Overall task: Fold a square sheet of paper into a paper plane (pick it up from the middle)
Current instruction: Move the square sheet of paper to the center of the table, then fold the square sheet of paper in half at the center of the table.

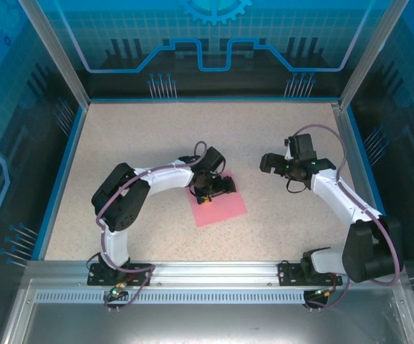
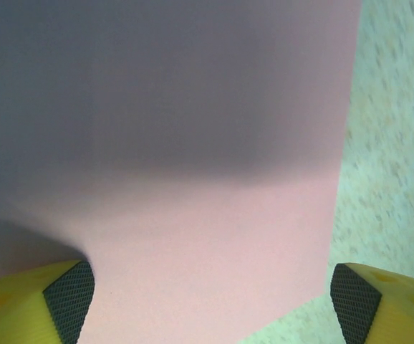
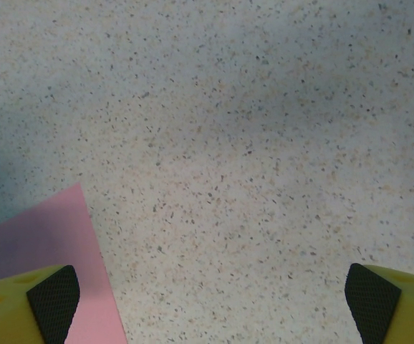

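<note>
The square sheet of paper (image 1: 225, 208) lies on the speckled surface (image 1: 157, 136), near its middle. The left end effector (image 2: 210, 295) hangs low over the sheet's far-left part, spread wide and holding nothing. The right end effector (image 3: 210, 297), also wide open and empty, hovers over bare surface right of the sheet.

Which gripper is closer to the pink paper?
Left. The left gripper is directly over the square sheet of paper, jaws open above it; the right gripper hangs open over the table, off the sheet's right side.
</note>
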